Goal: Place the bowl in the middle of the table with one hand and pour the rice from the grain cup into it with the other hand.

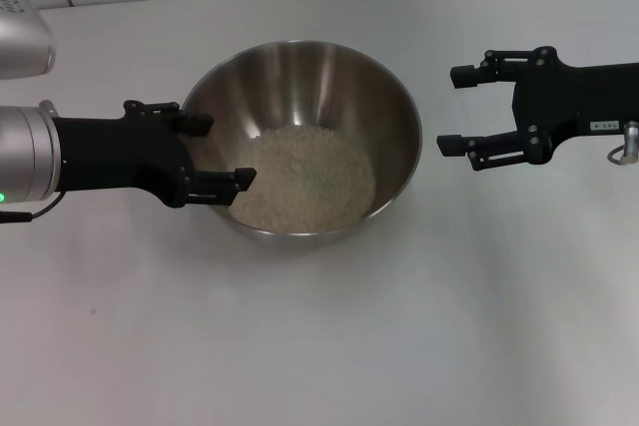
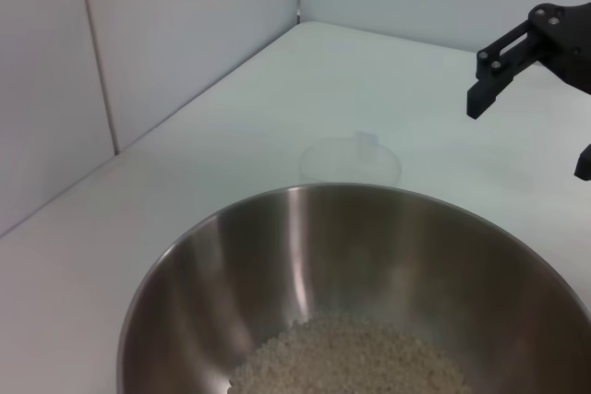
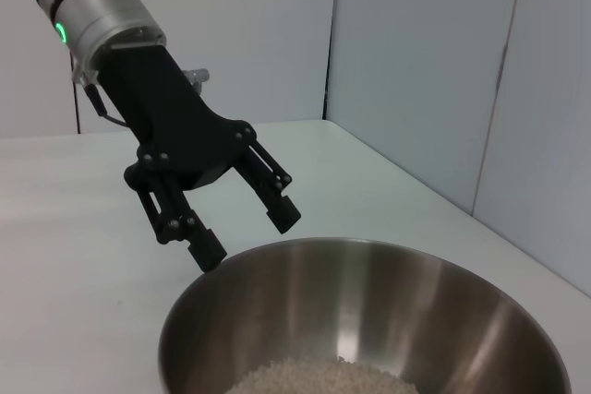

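The large round stainless-steel bowl (image 1: 300, 137) sat near the middle of the plain white tabletop (image 1: 419, 346), with the pale off-white rice (image 1: 305, 179) already heaped inside it, lying toward the near side of the bowl's floor. The one relation that mattered was how the bowl lay between the two arms: it was directly to the right of the left gripper (image 1: 212, 153) and to the left of the right gripper (image 1: 459, 110). The left gripper was clearly the nearer one, its black fingers spread and straddling the bowl's left rim at rim height, one fingertip at the far side and one reaching over the rice, though whether either touched the metal could not be told. The right gripper hung apart from the bowl's right rim with a clear strip of table between them, its fingers also spread wide and holding nothing. The bowl, being round, had no long axis, so either arm could draw straight back from it sideways. By count there were one bowl, one mass of rice and two grippers. The small clear plastic grain cup was not in either gripper; the left wrist view showed only a faint clear round shape (image 2: 351, 161) on the table beyond the bowl, too indistinct to name. Judging from this, the pouring looked finished and what remained was for the arms to withdraw.
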Motion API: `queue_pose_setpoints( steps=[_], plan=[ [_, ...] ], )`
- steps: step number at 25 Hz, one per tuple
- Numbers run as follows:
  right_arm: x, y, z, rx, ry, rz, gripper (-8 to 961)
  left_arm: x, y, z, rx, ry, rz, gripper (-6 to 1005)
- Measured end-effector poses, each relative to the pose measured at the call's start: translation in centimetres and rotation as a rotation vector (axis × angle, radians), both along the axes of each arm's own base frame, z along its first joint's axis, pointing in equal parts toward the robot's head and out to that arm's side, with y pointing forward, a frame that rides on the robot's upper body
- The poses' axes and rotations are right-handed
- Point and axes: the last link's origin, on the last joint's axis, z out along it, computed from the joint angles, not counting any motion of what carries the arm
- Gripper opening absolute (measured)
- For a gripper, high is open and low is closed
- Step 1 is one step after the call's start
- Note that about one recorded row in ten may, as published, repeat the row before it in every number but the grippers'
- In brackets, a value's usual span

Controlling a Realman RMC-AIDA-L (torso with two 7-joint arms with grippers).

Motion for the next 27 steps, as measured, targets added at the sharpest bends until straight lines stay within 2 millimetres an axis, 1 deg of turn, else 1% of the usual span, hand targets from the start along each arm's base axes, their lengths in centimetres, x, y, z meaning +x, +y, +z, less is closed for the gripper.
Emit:
queue_pose_setpoints(
  steps=[3,5,6,7,8,9,10,11,14,15,16,20,27],
  plan=[
    [-0.1,0.1,0.1,0.002,-0.002,0.004,824,0.0,0.0,0.0,-0.002,0.001,-0.002,826],
    [-0.7,0.7,0.4,0.005,-0.028,0.029,824,0.1,0.0,0.0,-0.006,0.003,-0.004,827],
    [-0.7,0.7,0.4,0.005,-0.028,0.029,824,0.1,0.0,0.0,-0.006,0.003,-0.004,827],
    [-1.6,1.6,0.6,-0.016,-0.095,0.063,824,0.1,0.0,0.0,-0.006,0.003,-0.004,827],
    [-1.6,1.6,0.6,-0.016,-0.095,0.063,824,0.3,0.0,0.0,-0.015,0.006,-0.012,827],
    [-2.1,2.1,0.6,-0.038,-0.141,0.076,824,0.5,0.0,-0.1,-0.021,0.007,-0.018,827],
    [-3.5,3.2,0.6,-0.082,-0.227,0.092,824,0.6,0.1,0.0,-0.029,0.009,-0.024,827],
    [-3.5,3.2,0.6,-0.082,-0.227,0.092,824,0.6,0.1,0.0,-0.029,0.009,-0.024,827],
    [-5.3,4.5,0.2,-0.138,-0.325,0.103,824,0.8,0.1,0.0,-0.034,0.01,-0.029,827],
    [-6.1,4.9,-0.2,-0.163,-0.362,0.113,824,0.8,0.1,0.1,-0.034,0.009,-0.03,827],
    [-6.1,4.9,-0.2,-0.163,-0.362,0.113,824,0.8,0.1,0.1,-0.034,0.009,-0.03,827],
    [-7.3,5.2,-0.4,-0.161,-0.383,0.134,824,0.8,0.1,0.1,-0.033,0.009,-0.03,827],
    [-7.2,5.1,-0.2,-0.134,-0.374,0.13,824,0.8,0.1,0.1,-0.031,0.01,-0.033,827]
  ],
)
